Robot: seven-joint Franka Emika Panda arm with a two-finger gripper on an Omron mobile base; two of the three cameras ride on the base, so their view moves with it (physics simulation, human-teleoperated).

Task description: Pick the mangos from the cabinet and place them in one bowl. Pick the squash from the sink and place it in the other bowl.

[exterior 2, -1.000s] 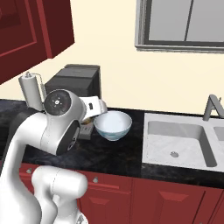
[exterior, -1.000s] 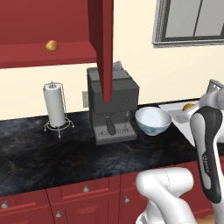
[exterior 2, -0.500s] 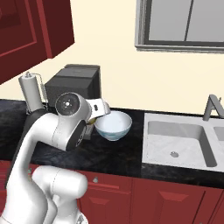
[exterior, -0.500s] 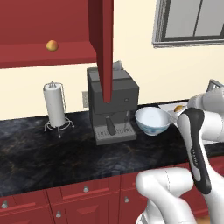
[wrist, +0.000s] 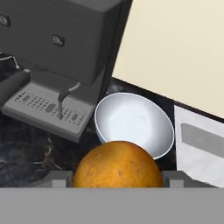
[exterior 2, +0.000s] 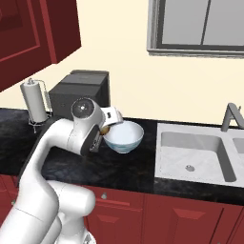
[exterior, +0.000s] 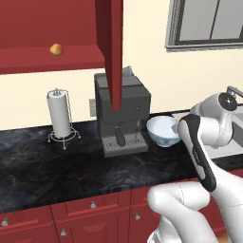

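Hand view, writing: we found no readable brand or label; the coffee machine (wrist: 57,39) bore two small dark badges too blurred to read.
Counter: we saw black stone counter (exterior: 57,171) running under the machine, the roll and the bowl, above red drawers (exterior: 90,209) with silver knobs.
Cabinet: we saw the dark red cabinet (exterior: 47,33) on the wall, its door (exterior: 110,47) swung open edge-on toward us in the left base view.
Sink: we saw the pale grey sink (exterior 2: 195,155) to the right of the bowl in the right base view, its faucet (exterior 2: 231,116) at the back.
Coffee machine: it stood dark grey and boxy, just left of the bowl.
Paper towel roll: we saw it (exterior: 59,114) upright on a wire stand, well left of the machine.
Bowl: we saw the pale bluish-white bowl (wrist: 131,122) upright on the counter, just beside the machine's tray; its inside looked bare.
Gripper: we saw the gripper (wrist: 117,177) clasping a mango between its two fingers, beside the bowl's left rim in the right base view.
Held mango: we saw the darker orange-brown mango (wrist: 117,166), roundish and finely speckled, with no clear long axis.
Shelf mango: we saw the yellow-orange mango (exterior: 56,49) resting on the red shelf, small and round; we could not tell which way it pointed.
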